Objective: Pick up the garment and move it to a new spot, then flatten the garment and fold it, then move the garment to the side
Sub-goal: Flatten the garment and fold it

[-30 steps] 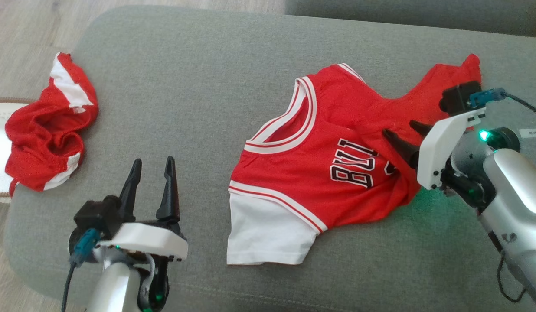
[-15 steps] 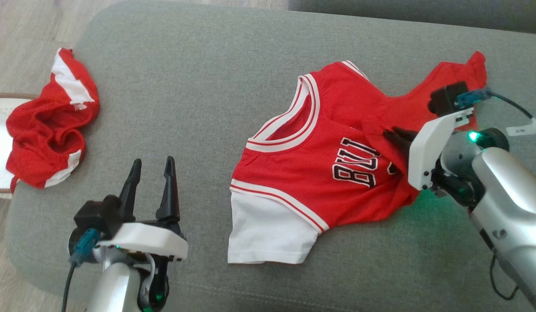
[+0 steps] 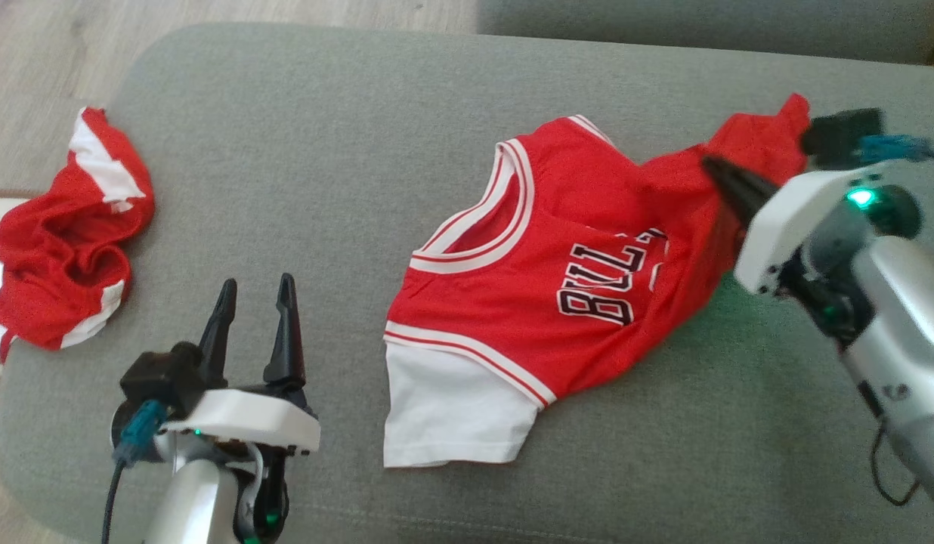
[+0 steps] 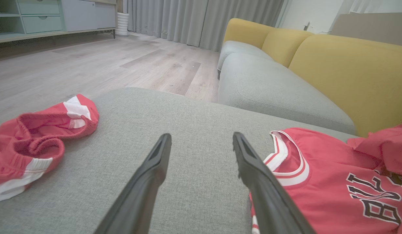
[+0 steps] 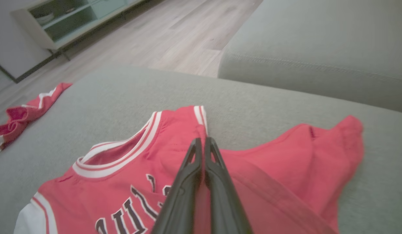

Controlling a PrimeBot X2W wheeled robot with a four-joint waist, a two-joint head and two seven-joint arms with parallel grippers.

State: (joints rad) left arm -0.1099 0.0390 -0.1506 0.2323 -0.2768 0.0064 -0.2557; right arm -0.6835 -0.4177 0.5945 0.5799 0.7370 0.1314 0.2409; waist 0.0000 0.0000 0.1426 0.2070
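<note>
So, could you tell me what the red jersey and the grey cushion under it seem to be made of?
The jersey looks like thin synthetic sports knit, possibly mesh, matte: it drapes in soft folds with a faint pinhole texture. The cushion seems upholstered in coarse woven fabric, matte grey with a flecked weave.

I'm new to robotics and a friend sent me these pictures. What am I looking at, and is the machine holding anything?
This is a wheeled robot with two arms, each ending in a two-fingered gripper. One picture looks down from a camera on its head; the other two come from cameras on its wrists, looking along each gripper's fingers. On the grey cushion lies a red-and-white jersey, with a crumpled red garment at the cushion's left edge. The right gripper is shut, pinching a fold of the jersey. The left gripper is open and holds nothing.
</note>
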